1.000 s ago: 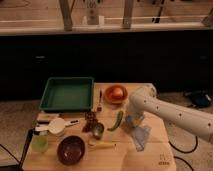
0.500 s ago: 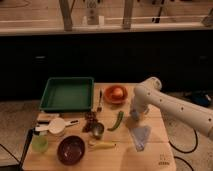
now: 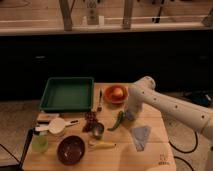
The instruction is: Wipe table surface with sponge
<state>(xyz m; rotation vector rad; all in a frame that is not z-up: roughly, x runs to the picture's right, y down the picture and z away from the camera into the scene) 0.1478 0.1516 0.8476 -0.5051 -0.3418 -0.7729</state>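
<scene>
Behind the table runs a dark counter front with a glass rail above it, and the light wooden table surface is crowded on its left half.

Starting at the left:
- A pale green cup stands at the near edge, at about eight o'clock on the table.
- A white scoop lies just beyond the cup.
- A green tray sits at ten o'clock.
- A dark bowl is toward the middle at the near side.
- A small metal cup has a banana just beside it.
- A fork lies near the tray.
- A green pepper comes next, and an orange bowl sits at twelve o'clock.

The white arm reaches in from three o'clock. Its gripper hangs low over the wood, just right of the pepper. I cannot tell whether it is open or closed, or whether it is holding anything.

A pale blue-grey pad, which I take for the sponge, lies flat and apart from the gripper. It is at roughly five o'clock from the gripper, toward the near edge. Its long axis seems to run from about one to seven o'clock. I judge a pick-up has already been made. A small dark mark sits at the near right corner.
</scene>
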